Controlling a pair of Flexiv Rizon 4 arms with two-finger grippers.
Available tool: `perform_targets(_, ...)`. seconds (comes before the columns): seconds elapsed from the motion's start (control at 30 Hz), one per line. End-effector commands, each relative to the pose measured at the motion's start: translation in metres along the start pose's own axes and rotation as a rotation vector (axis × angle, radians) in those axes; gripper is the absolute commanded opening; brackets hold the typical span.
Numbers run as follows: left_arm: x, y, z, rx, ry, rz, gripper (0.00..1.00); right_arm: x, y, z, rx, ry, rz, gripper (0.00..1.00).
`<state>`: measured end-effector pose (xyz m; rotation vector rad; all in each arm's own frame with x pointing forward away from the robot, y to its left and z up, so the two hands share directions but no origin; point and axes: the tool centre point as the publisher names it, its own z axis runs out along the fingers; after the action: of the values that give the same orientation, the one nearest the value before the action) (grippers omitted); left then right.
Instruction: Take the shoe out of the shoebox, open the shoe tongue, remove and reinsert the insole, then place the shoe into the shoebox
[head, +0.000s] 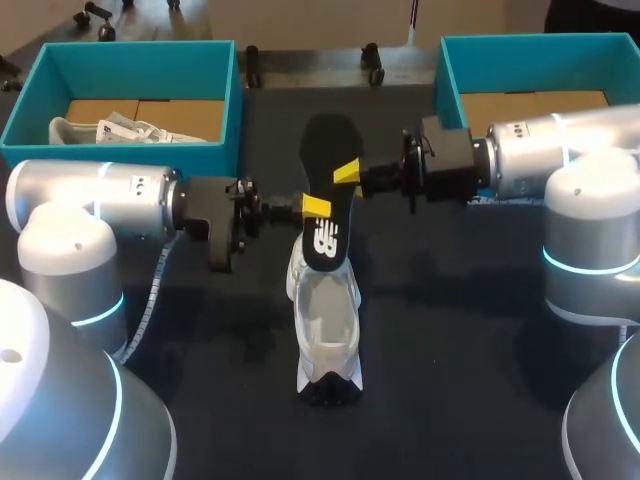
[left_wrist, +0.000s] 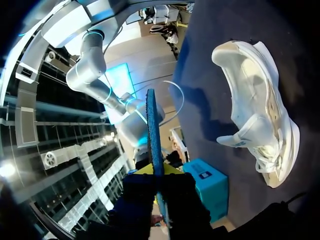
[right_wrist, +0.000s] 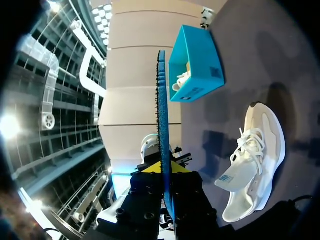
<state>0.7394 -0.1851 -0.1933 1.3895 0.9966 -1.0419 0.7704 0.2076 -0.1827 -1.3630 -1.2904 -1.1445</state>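
Insole: The flat black foam insole with a white mark (head: 322, 245) is up in the air over the middle of the table. Both grippers hold it. One end is well above the shoe's opening, and does not touch it. In both wrist views it shows as a thin blue edge (left_wrist: 154, 130) (right_wrist: 162, 115) sticking out ahead of the fingers.

Left gripper: The left gripper (head: 316, 206) (left_wrist: 157, 171) comes in from the left side. Its yellow tips are closed tight on the insole, one on each face, near the end above the shoe.

Right gripper: The right gripper (head: 347, 172) (right_wrist: 164, 167) comes in from the right side. It pinches the insole too, nearer its middle.

Shoe: The white lace-up sports shoe (head: 326, 330) (left_wrist: 260, 115) (right_wrist: 255, 150) stands on its sole on the dark table (head: 450, 350). It is between the two arms and outside both boxes. Its top is wide open and its tongue is pulled out.

Left box: The blue-green cardboard shoebox (head: 140, 60) (right_wrist: 195, 65) sits at the far left of the table. A second white shoe (head: 110, 130) lies inside it.

Right box: Another blue-green shoebox (head: 500, 55) (left_wrist: 207, 185) sits at the far right, partly hidden behind the right arm.
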Motion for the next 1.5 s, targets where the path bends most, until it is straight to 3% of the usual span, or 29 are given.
perform_targets(0.03,-0.006,0.001,-0.011,0.007,0.008,0.005,1.0,-0.003,0.0,0.001,0.0,0.002,-0.004,0.0)
perform_targets(0.27,-0.015,0.004,-0.047,0.008,0.096,-0.007,1.0,-0.011,-0.005,0.002,-0.001,0.008,-0.018,0.0)
perform_targets(0.43,-0.018,0.012,-0.07,0.061,0.273,-0.065,1.0,-0.017,-0.008,0.005,-0.004,-0.009,-0.016,0.0)
perform_targets(1.0,-0.018,0.012,-0.07,0.061,0.273,-0.065,1.0,-0.019,-0.008,0.005,-0.009,-0.014,-0.013,0.0)
perform_targets(1.1,-0.028,0.021,-0.08,0.083,0.338,-0.068,1.0,-0.019,-0.008,0.005,-0.009,-0.014,-0.013,0.0)
perform_targets(1.27,-0.053,0.055,-0.094,0.133,0.453,-0.089,1.0,-0.019,-0.008,0.005,-0.009,-0.014,-0.013,0.0)
perform_targets(1.3,-0.057,0.061,-0.095,0.172,0.475,-0.11,1.0,-0.019,-0.008,0.005,-0.009,-0.014,-0.013,0.0)
perform_targets(1.37,-0.063,0.074,-0.096,0.146,0.582,-0.085,1.0,-0.019,-0.008,0.005,-0.009,-0.014,-0.013,0.0)
perform_targets(1.47,-0.067,0.088,-0.092,0.201,0.684,-0.093,1.0,-0.019,-0.008,0.005,-0.009,-0.014,-0.013,0.0)
perform_targets(1.5,-0.067,0.091,-0.09,0.255,0.723,-0.099,1.0,-0.019,-0.008,0.005,-0.009,-0.014,-0.013,0.0)
